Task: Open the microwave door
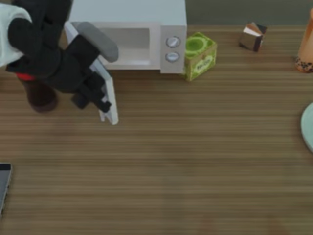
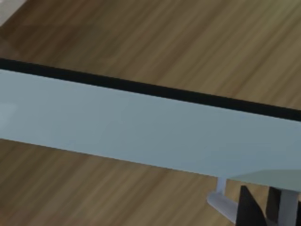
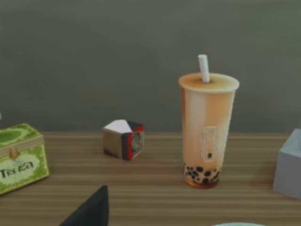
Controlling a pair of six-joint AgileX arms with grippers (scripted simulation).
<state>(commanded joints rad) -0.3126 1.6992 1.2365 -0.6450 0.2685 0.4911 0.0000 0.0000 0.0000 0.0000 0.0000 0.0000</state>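
AgileX's left gripper (image 1: 95, 100) sits at the free edge of the microwave door (image 1: 108, 100), swung wide so the cavity gapes; whether its jaws clench the panel cannot be told. The microwave (image 1: 146, 29) stands at eleven o'clock on the striped wooden table (image 1: 195, 161), against a plain grey-green wall (image 3: 141, 47). The right arm is out of shot.

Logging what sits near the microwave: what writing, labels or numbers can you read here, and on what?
Green box: dark lettering on its front, seemingly "Tea", too blurred to be sure.
Bubble tea cup: a faint label panel, unreadable.
Small brown cube: a round mark on one face, no legible text.
Microwave: two knobs, no readable markings.
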